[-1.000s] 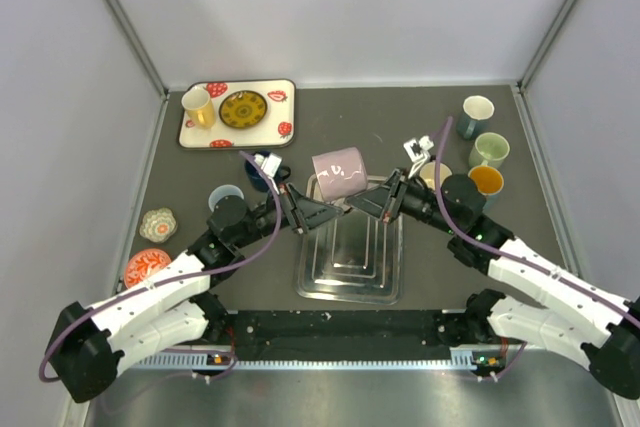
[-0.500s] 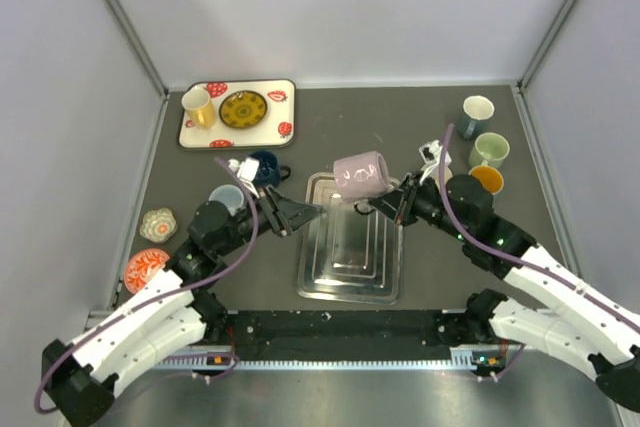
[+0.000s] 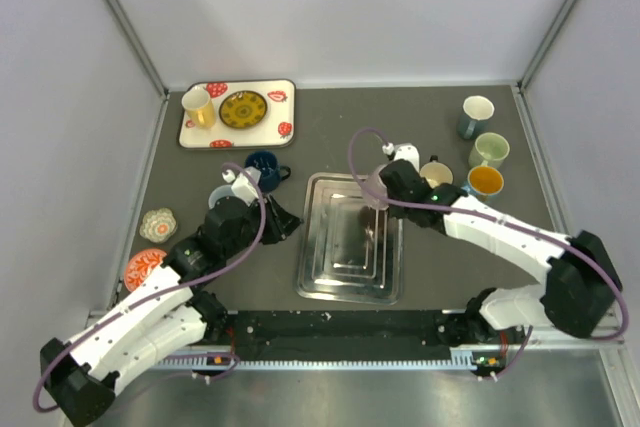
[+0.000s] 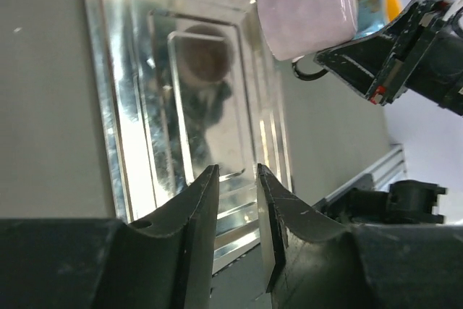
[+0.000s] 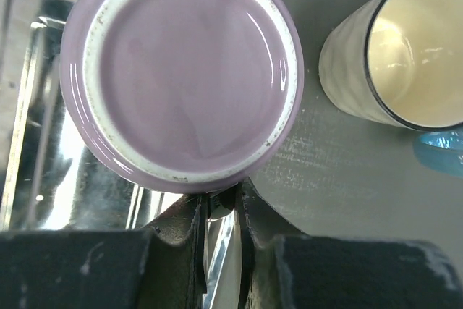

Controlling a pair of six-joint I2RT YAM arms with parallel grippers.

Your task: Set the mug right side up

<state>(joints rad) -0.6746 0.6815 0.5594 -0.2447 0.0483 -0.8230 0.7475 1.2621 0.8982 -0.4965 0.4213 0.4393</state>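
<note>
At the left of the surface (image 4: 36,106), the left claw (image 4: 236,173) hangs well above the table beside the steel tray (image 4: 94,106), its two fingers drawn almost together with only a thin gap and nothing between them. Over the tray's far right rim sits the lilac mug (image 4: 307,9). It is tilted, and its unglazed foot ring and base fill the right wrist view. Whether it touches the tray or hangs clear of it I cannot tell. The right claw (image 5: 221,204) is clenched on the mug's handle, just under the body. A cream cup (image 5: 391,56) stands just beside it on the right.

The mug looks like glazed ceramic, so it is probably stiff, fairly heavy for its size, smooth enough to slip, and likely to chip if dropped on metal. A pinch on the thin handle puts the weight off to one side, so the body may swing about the fingers. That could help the turn, but it calls for a firm squeeze and a slow roll, with the mug lowered base-first well clear of the cream cup
</note>
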